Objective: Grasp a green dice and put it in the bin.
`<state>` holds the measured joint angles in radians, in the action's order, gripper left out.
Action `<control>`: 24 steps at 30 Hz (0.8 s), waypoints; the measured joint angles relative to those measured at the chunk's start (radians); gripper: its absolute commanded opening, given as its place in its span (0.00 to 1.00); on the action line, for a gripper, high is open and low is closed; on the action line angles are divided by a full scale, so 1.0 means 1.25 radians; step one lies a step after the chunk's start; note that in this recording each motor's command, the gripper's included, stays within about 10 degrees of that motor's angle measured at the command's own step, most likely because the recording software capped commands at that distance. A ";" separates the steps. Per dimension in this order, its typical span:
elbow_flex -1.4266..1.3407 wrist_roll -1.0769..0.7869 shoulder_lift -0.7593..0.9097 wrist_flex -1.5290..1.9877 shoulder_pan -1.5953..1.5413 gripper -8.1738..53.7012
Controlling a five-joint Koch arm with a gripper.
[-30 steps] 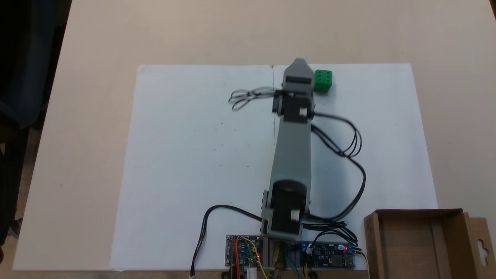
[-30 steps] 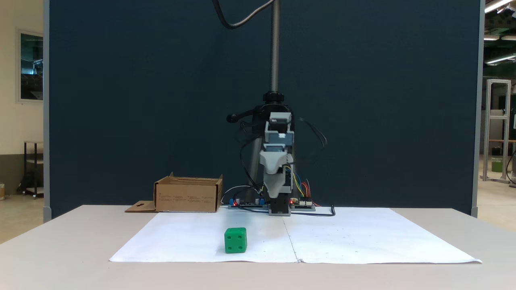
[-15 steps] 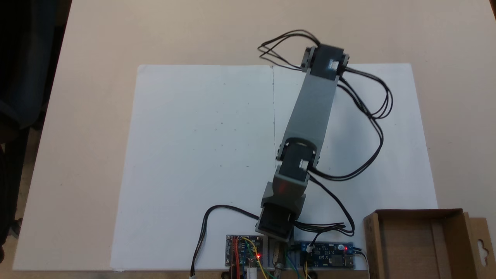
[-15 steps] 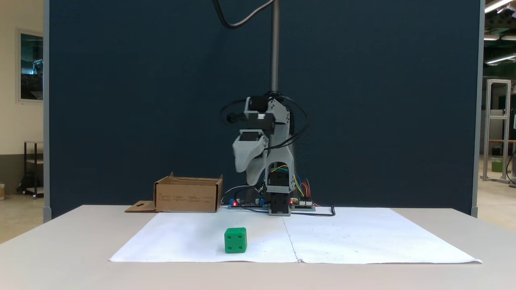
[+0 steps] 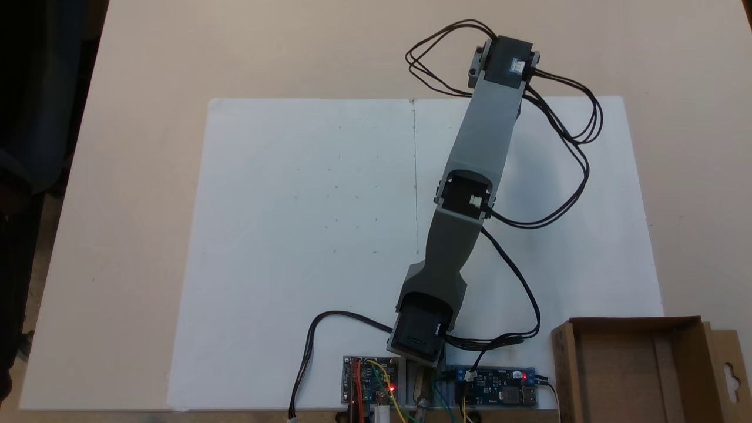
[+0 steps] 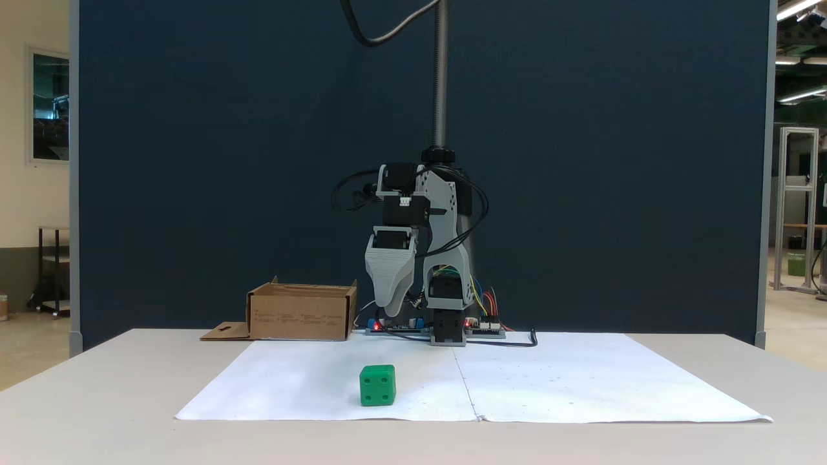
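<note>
Presumably light, rigid and slick, the small bright green plastic dice (image 6: 378, 385) resting on white paper at lower centre of a fixed view should be pinched across two opposite flat faces, while the grey gripper (image 6: 390, 303) hangs above it.

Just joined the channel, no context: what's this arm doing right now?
A Koch arm is going for the green dice, which sits untouched on the white paper. The gripper hangs above and behind the dice, pointing down and holding nothing; whether it is open can't be told. The bin stands beside the arm's base.
</note>
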<state>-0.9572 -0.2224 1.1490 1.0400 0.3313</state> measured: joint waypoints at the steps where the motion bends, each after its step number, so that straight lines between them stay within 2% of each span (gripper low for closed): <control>1: 0.015 -0.013 -0.012 0.000 0.000 0.83; 9: 0.094 -0.088 -0.085 0.000 0.010 0.83; 24: 0.117 -0.088 -0.167 0.000 0.013 0.83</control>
<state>-0.8115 -0.3329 0.9403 1.0400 0.3482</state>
